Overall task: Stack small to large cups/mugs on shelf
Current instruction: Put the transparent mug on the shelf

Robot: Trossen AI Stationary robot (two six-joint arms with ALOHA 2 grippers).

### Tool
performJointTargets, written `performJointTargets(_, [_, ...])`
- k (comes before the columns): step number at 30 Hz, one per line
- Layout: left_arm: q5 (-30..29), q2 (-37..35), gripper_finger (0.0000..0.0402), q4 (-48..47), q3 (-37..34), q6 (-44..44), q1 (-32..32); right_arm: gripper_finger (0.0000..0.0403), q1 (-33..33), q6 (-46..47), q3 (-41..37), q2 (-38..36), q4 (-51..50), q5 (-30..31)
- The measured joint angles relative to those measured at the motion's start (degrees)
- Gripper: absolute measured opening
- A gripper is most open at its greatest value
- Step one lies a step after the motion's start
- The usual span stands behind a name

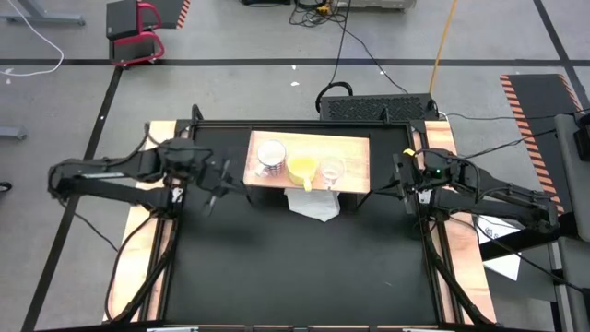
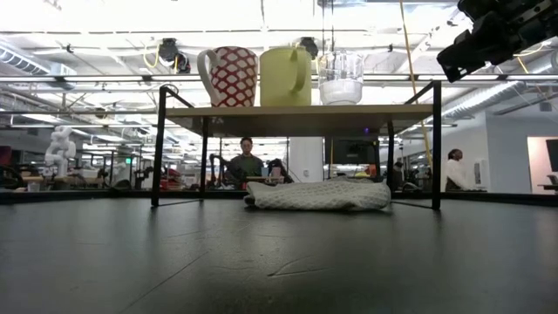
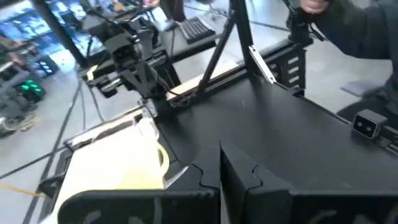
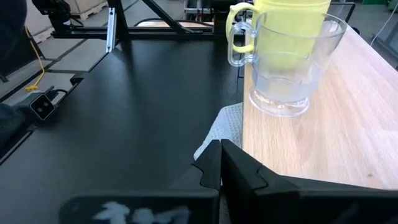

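Observation:
Three cups stand in a row on the shelf, a light-wood board on a black frame at the table's far middle. They are a white mug with a red pattern, a yellow mug and a clear glass cup, each resting on its base, none inside another. My left gripper is shut and holds nothing, raised off the shelf's left end. My right gripper is shut and holds nothing, just off the shelf's right end beside the glass cup.
A white cloth lies on the black table under the shelf's front edge. The shelf's black legs stand at its corners. A small grey camera box sits at the table's near edge. People sit in the room beyond.

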Motion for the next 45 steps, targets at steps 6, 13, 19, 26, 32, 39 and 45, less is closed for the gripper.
performJointTargets(6, [-1.73, -8.57, 0.0001, 8.31, -11.63, -3.18, 0.00, 0.0000, 0.00, -0.18, -0.01, 0.00, -0.01, 0.13])
performJointTargets(13, [-3.30, -10.98, 0.0000, 18.32, -22.94, -7.01, -0.08, 0.0000, 0.00, -0.34, -0.01, 0.00, -0.06, 0.18])
performJointTargets(19, [-3.30, -11.38, 0.0000, 30.47, -32.48, -7.00, -0.44, 0.0000, 0.00, -0.51, -0.01, 0.00, -0.21, 0.19])
performJointTargets(26, [-3.30, -13.47, 0.0000, 35.08, -39.00, -7.26, -0.08, 0.0000, 0.00, -0.60, 0.01, 0.00, -0.21, 0.18])
performJointTargets(32, [-3.32, -15.50, 0.0000, 36.03, -42.90, -8.16, 1.62, 0.0000, 0.00, -0.62, -0.01, 0.03, -0.23, 0.17])
performJointTargets(39, [-2.89, -17.47, 0.0000, 38.68, -45.83, -8.56, 3.04, 0.0000, 0.00, -1.73, -0.01, 0.91, -0.20, 0.17])
performJointTargets(45, [-1.69, -17.49, 0.0001, 39.26, -46.02, -9.62, 3.02, 0.0000, 0.38, -1.64, 1.22, 3.74, -0.02, 3.10])
